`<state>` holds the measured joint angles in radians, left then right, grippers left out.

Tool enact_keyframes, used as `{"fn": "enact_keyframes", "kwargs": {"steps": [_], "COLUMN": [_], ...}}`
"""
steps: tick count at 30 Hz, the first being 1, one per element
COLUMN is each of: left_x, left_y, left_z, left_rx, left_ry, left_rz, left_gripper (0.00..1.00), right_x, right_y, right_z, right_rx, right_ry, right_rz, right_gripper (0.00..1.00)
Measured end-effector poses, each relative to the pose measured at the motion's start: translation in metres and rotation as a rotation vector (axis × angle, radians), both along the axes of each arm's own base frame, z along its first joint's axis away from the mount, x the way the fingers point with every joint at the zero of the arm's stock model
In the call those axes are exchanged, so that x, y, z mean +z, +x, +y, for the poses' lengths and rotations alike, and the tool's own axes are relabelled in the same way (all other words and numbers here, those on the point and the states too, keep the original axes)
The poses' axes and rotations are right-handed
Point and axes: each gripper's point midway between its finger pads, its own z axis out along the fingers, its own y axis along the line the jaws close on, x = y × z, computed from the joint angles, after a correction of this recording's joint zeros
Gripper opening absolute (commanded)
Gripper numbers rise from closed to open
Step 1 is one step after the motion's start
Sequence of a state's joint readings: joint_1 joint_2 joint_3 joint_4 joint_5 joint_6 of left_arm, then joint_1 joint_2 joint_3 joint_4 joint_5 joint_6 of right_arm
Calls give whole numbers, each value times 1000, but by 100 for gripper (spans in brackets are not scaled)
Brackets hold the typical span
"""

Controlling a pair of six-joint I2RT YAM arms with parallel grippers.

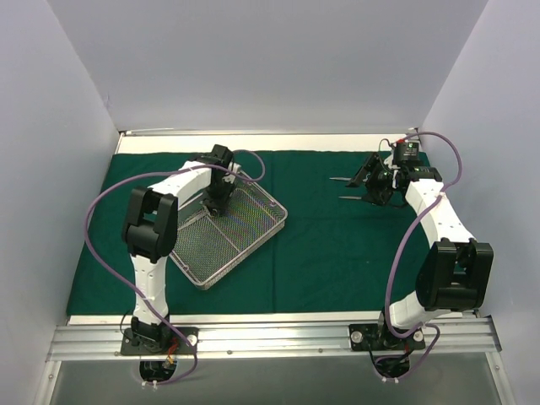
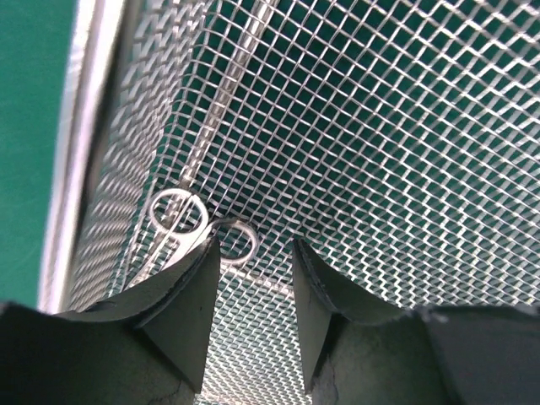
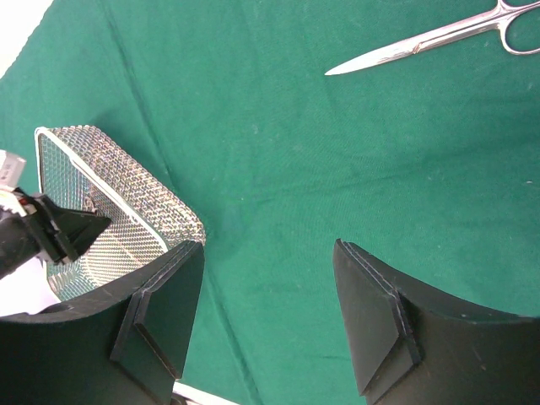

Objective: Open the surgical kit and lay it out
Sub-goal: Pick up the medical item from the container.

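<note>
The dark green drape [image 1: 329,245] lies spread flat over the table. On its left half sits the silver wire-mesh tray [image 1: 249,232], turned at an angle. My left gripper [image 1: 218,202] reaches down into the tray. In the left wrist view its jaws [image 2: 255,249] stand apart over bare mesh. A pair of scissors [image 2: 181,221] lies in the tray, and one ring handle touches the tip of the left finger. My right gripper [image 1: 373,190] hovers open over the cloth [image 3: 278,152], holding nothing. Two slim instruments [image 1: 342,179] [image 1: 351,198] lie on the drape just left of it.
White walls close in the table on the left, back and right. A metal rail [image 1: 270,337] with both arm bases runs along the near edge. The right wrist view shows one laid-out pair of scissors [image 3: 422,38] and the tray's corner [image 3: 126,181].
</note>
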<state>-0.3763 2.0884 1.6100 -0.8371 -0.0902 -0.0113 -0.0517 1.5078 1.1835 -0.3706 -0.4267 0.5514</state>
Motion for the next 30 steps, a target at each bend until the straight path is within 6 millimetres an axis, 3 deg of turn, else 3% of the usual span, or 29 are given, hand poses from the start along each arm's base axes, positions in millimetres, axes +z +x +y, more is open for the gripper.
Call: {"fn": "enact_keyframes", "kwargs": {"steps": [9, 10, 16, 18, 30], "left_x": [-8, -8, -8, -8, 5], "left_y": [0, 0, 1, 1, -10], "left_z": [-4, -4, -7, -7, -11], "left_rx": [1, 0, 4, 5, 15], "left_ry": [-27, -28, -40, -41, -72], "left_rz": [31, 32, 33, 32, 75], "left_gripper": [34, 27, 15, 3, 2], "right_x": [0, 0, -2, -3, -4], "right_y": [0, 0, -1, -2, -2], "right_z": [0, 0, 0, 0, 3], "right_rx": [-1, -1, -1, -2, 4], "right_ry": [0, 0, 0, 0, 6], "right_rz": [0, 0, 6, 7, 6], "right_gripper": [63, 63, 63, 63, 63]}}
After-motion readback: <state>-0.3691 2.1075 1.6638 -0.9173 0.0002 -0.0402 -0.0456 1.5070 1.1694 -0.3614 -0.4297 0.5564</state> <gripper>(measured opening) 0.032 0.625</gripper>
